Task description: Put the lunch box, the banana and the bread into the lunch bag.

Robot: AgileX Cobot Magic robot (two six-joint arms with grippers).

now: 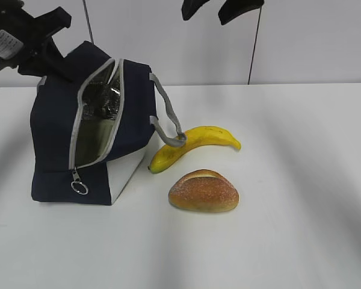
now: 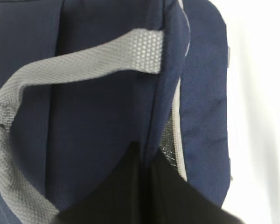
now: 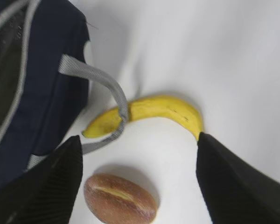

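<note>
White desk (image 1: 301, 229) is carrying the open lunch bag (image 1: 54, 144), with banana (image 1: 195, 144) and bread (image 1: 203, 191) lying outside beside it. Left fingers (image 2: 144, 186) are clenching the bag's rim; right gripper (image 3: 137, 182) is hovering released above both foods. Lunch box isn't visible, perhaps packed.

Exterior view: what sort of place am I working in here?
Probably a lab or test bench, not a kitchen: a bare white tabletop, plain pale wall panels behind it, and only staged items, a boxy navy-blue fabric lunch bag, a curved yellow banana and a bread roll.
</note>
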